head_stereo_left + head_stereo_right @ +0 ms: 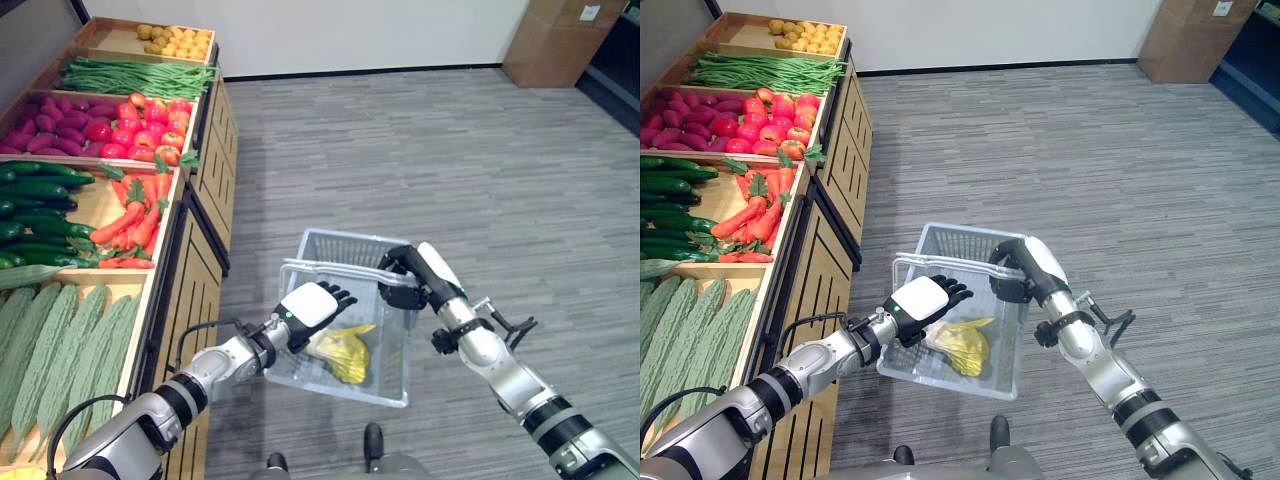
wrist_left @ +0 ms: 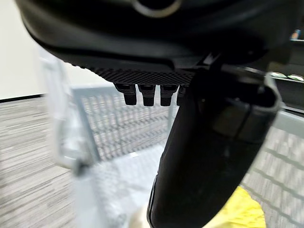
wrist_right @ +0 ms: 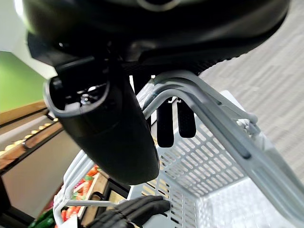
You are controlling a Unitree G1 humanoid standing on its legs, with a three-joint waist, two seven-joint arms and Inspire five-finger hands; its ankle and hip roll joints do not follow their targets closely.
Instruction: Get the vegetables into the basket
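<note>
A pale grey plastic basket [image 1: 340, 243] hangs over the floor, and my right hand [image 1: 405, 275] is shut on its handles [image 3: 216, 116], fingers curled round them. In the basket lies a yellow vegetable [image 1: 346, 352], also seen as the yellow vegetable [image 2: 243, 214] past my left hand's thumb [image 2: 213, 142]. My left hand [image 1: 312, 303] hovers over the basket's near left side, open with straight fingers and holding nothing. Its fingers [image 3: 130, 213] show at the basket's far rim in the right wrist view.
A wooden produce stand runs along my left: bitter gourds [image 1: 60, 340], cucumbers [image 1: 35, 215], carrots [image 1: 135, 220], red tomatoes [image 1: 145, 125], green beans [image 1: 130, 75], potatoes [image 1: 175, 40]. A cardboard box [image 1: 560, 40] stands far right. Grey floor spreads to the right.
</note>
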